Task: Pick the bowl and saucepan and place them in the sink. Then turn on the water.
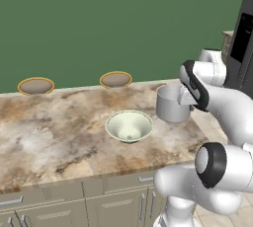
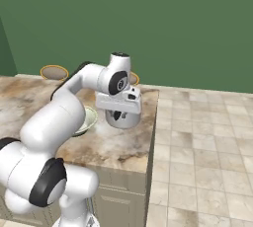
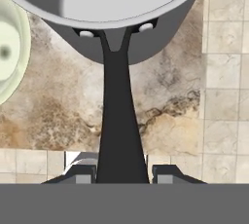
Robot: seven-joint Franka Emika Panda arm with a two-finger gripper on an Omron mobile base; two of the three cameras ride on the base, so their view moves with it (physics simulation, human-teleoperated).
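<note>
Silver-grey saucepan [image 1: 170, 103], straight-sided and open-topped, pale and bare inside, lifted clear above the right end of the marbled brown surface [image 1: 54, 132]. Long dark handle [image 3: 119, 121] riveted to its wall, running straight back between the two dark fingertips [image 3: 168, 172]. Claw [image 3: 121, 174] clamped on that handle, pan hanging level in front of it.

Pale greenish-white bowl [image 1: 129, 126] just left of the pan, wide, shallow, glossy, upright on the surface and untouched; partly hidden behind the arm in the right base view [image 2: 89, 120]. Seen from the hand, edge of the bowl [image 3: 12, 52] at far left, beside the pan.

White arm reaching forward from the base, elbow bent, forearm slanting up to the wrist, hand [image 2: 118, 103] turned sideways and low over the corner of the surface, pan [image 2: 123, 119] tucked under it.

Two flat brown discs with gold rims [image 1: 36, 86] [image 1: 115, 79] at the back edge, against a green wall [image 1: 123, 18]. Grey cabinet fronts [image 1: 64, 206] below; beige tiled floor [image 2: 202, 147] to the right.
</note>
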